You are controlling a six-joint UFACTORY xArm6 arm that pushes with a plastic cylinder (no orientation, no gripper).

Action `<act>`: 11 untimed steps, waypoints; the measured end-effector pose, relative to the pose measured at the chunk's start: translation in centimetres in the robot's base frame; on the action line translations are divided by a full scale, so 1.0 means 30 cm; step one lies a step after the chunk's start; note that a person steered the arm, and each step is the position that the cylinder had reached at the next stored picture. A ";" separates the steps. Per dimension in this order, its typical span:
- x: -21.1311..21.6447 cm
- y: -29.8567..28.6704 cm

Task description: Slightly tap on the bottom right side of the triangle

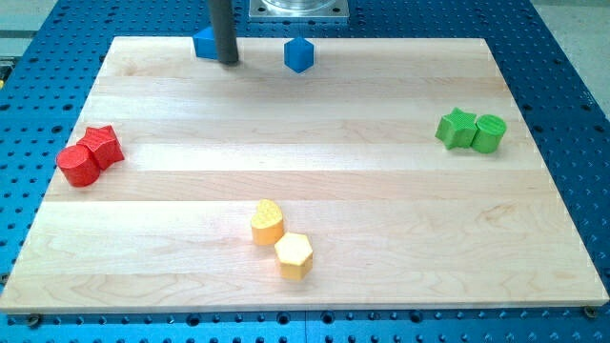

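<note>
A blue block, likely the triangle (203,43), lies at the view's top left of the wooden board, partly hidden behind my rod. My tip (229,61) rests on the board right at that block's bottom right side, touching or nearly touching it. A blue cube (298,54) sits to the right of my tip, apart from it.
A red star (103,144) and a red cylinder (78,165) touch at the left edge. A green star (457,128) and a green cylinder (490,133) touch at the right. A yellow heart (268,221) and a yellow hexagon (294,254) sit near the bottom middle.
</note>
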State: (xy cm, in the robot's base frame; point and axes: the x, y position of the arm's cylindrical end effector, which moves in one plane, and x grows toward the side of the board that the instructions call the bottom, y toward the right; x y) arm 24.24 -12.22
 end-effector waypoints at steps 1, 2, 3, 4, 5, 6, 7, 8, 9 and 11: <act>0.059 0.169; -0.099 0.222; -0.152 0.119; -0.107 0.039; -0.031 0.034; 0.066 -0.078; 0.213 -0.265; 0.270 -0.493; 0.384 -0.606; 0.712 -0.607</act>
